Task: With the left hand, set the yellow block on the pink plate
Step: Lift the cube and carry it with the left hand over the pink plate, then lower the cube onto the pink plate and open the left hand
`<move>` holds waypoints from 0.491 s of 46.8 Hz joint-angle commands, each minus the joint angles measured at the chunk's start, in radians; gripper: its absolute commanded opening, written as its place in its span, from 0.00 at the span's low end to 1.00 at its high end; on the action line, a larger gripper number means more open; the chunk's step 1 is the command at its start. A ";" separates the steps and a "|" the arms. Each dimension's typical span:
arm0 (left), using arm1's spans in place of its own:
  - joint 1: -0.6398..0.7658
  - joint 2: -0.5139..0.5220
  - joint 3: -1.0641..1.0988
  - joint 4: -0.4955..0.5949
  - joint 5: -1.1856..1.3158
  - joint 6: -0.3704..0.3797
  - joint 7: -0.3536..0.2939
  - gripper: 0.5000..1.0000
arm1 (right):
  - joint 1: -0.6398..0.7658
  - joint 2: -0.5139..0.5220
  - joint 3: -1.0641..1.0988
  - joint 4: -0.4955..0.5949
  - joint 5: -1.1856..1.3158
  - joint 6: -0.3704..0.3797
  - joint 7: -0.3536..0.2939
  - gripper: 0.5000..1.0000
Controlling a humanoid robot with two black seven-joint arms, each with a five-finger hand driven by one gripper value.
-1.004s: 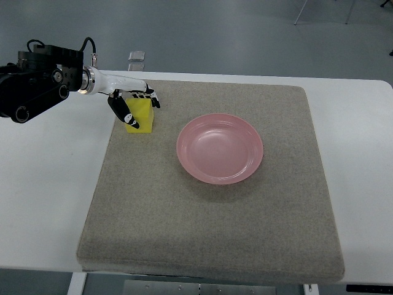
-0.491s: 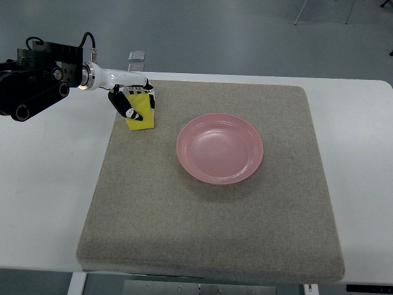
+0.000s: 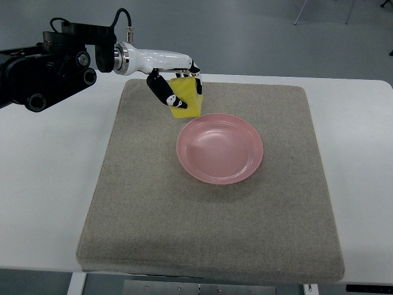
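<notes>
Carried up and rightward since a second ago: yellow block [image 3: 186, 98], lifted off the mat's left rear area and now hanging near the far-left rim of the pink plate [image 3: 220, 148], not yet over its centre. Clasped by the left hand [image 3: 174, 86], thumb pressed on the near face, other fingers hooked over the top and far side, so held from the side, probably to leave the underside free for setting down. Tilted slightly in the grip, apparently clear of both mat and plate, though height hard to judge from this steep view. Right hand nowhere visible.

Block: matte, square-edged, possibly foam. Plate: round, shallow, smooth and glossy, with a raised rim and a flat well, sitting near the middle of the grey mat [image 3: 153, 209]. Mat: coarse, felt-like, rounded corners, spread over a smooth white table [image 3: 43, 184]. Hand: white shell with black fingertips on a black forearm.
</notes>
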 commanded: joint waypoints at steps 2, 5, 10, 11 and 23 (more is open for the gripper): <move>0.001 -0.029 0.002 -0.015 0.001 -0.004 0.000 0.24 | 0.000 0.000 0.000 0.000 0.000 0.000 0.000 0.85; 0.006 -0.055 0.004 -0.015 0.002 -0.004 0.000 0.24 | 0.000 0.000 0.000 0.000 0.001 0.000 0.000 0.85; 0.013 -0.098 0.008 -0.015 0.007 -0.004 0.002 0.29 | 0.000 0.000 0.000 0.000 0.000 0.000 0.000 0.85; 0.015 -0.105 0.008 -0.014 0.007 -0.002 0.002 0.31 | 0.000 0.000 0.000 0.000 0.000 0.000 0.000 0.85; 0.035 -0.165 0.022 0.008 0.007 -0.022 0.011 0.39 | 0.000 0.000 0.000 0.000 0.000 0.000 0.000 0.85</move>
